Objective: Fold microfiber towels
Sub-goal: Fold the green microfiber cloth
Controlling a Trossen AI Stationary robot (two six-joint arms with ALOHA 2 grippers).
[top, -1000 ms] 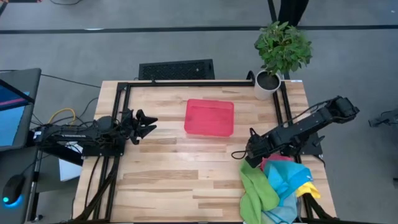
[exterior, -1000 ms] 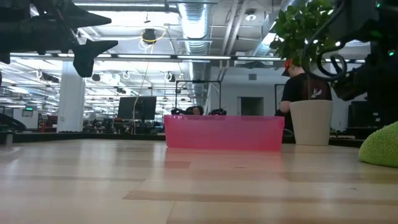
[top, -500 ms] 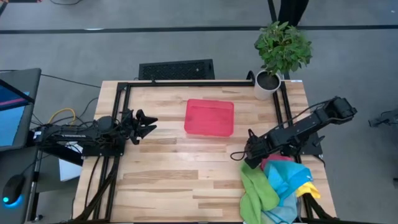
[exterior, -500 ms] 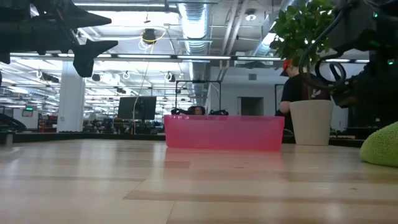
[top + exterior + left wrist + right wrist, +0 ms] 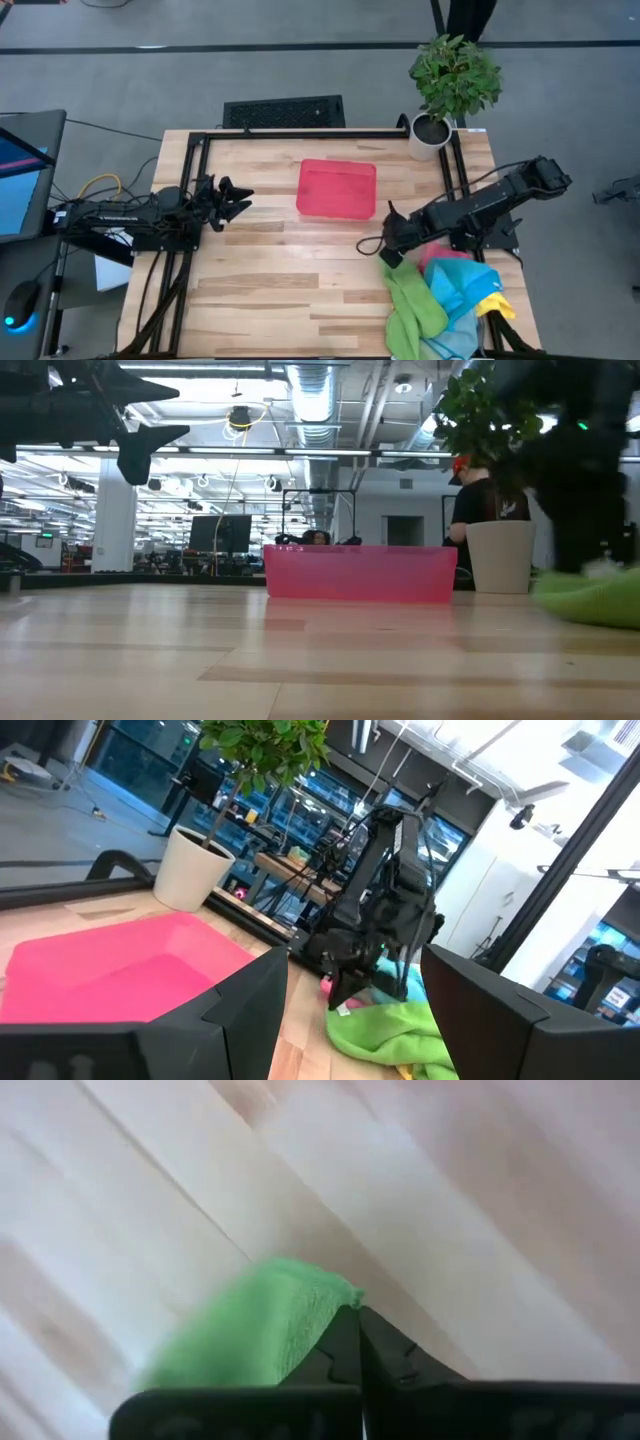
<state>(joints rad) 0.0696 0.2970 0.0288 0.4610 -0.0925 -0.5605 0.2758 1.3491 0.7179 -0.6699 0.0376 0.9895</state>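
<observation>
Right gripper (image 5: 384, 256) clamped on a corner of the green towel (image 5: 412, 306), first fold not yet begun

From my seat, the fingers are pinched together on the green cloth's edge at the table's (image 5: 280, 290) right front, where the heap of microfiber towels (image 5: 455, 295) lies bunched: green, light blue, pink, yellow. None looks folded or spread flat, so nearly the whole job remains as I judge it. My left gripper (image 5: 240, 197) waits, jaws apart and empty, at the table's left side. The red tray (image 5: 337, 189) sits empty at centre back

Microfiber towels (image 5: 445, 300) heaped at table's near right corner; green towel (image 5: 410, 298) corner pinched, stretched toward centre.
</observation>
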